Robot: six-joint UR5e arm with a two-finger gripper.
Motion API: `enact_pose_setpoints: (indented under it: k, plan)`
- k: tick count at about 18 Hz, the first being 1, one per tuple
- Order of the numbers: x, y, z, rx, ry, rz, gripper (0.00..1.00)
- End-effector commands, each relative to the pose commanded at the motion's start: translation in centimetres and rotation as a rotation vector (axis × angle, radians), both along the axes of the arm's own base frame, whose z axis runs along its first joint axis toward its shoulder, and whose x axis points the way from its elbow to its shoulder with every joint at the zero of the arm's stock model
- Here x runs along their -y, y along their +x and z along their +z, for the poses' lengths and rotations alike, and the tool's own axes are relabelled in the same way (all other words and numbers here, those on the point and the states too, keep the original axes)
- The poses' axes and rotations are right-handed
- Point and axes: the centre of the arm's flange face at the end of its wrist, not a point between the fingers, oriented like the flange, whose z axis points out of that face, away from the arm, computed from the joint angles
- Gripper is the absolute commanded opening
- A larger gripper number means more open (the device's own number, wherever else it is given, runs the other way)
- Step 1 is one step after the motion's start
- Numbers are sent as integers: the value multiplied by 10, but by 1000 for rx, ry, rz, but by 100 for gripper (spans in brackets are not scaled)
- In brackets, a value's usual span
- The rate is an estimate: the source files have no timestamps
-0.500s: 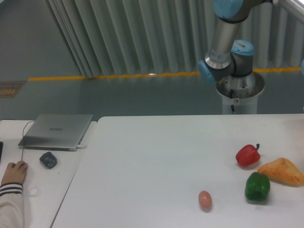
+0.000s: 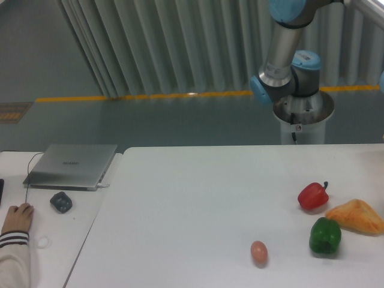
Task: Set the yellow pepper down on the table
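Observation:
The yellow pepper is out of view. The large white table [image 2: 192,204] fills the lower frame. Only the arm's base and lower joints [image 2: 288,72] show, behind the table's far right edge; the gripper itself is out of the frame. On the table's right side lie a red pepper [image 2: 313,195], a green pepper [image 2: 325,235], an orange-tan lumpy wedge [image 2: 355,216] and a small pinkish egg [image 2: 258,251].
A smaller white desk [image 2: 54,222] at the left carries a silver laptop [image 2: 72,165], a dark grey small object [image 2: 60,201] and a cable. A person's hand [image 2: 17,218] rests on that desk at the lower left.

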Motion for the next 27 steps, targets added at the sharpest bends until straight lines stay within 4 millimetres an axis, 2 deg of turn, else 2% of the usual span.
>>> enact_pose_setpoints:
  k: [2,3,5,7,10,12,13,17,18,20,23,27]
  plan:
    - [10,-1,8,-34,0,8,100]
    - [21,-7,14,-52,-15,30,100]
    - [31,-13,19,-95,-39,52,100]
    - [58,-27,22,-109,-52,73,100]
    - [83,-47,16,-100,-66,3,100]
    - [89,-62,7,-91,-80,-84,100]
    - [100,-72,4,-88,-88,-113,100]
    - [120,-100,-11,-91,-114,-251,100]
    - [120,-108,-20,-86,-125,-321,100]
    - [121,-110,-24,-93,-137,-392,100]
    - [127,-115,-35,-77,-147,-423,100]
    - [132,-115,-40,-67,-160,-431,100]
